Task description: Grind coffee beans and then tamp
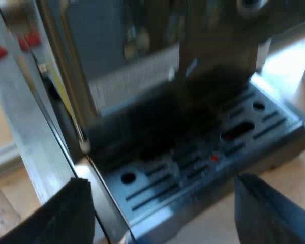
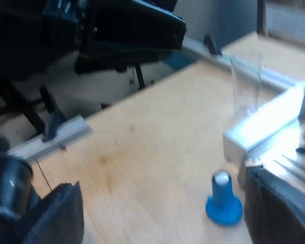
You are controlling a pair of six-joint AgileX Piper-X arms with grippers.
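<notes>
Counted one machine, with one tray at its front. Made out two round holes in that tray and one red dot among its slots, which were too blurred to number. Counted one tamper, blue, and one glass, both on one table. Counted one left gripper and one right gripper — two black fingers on each, four in all.
</notes>
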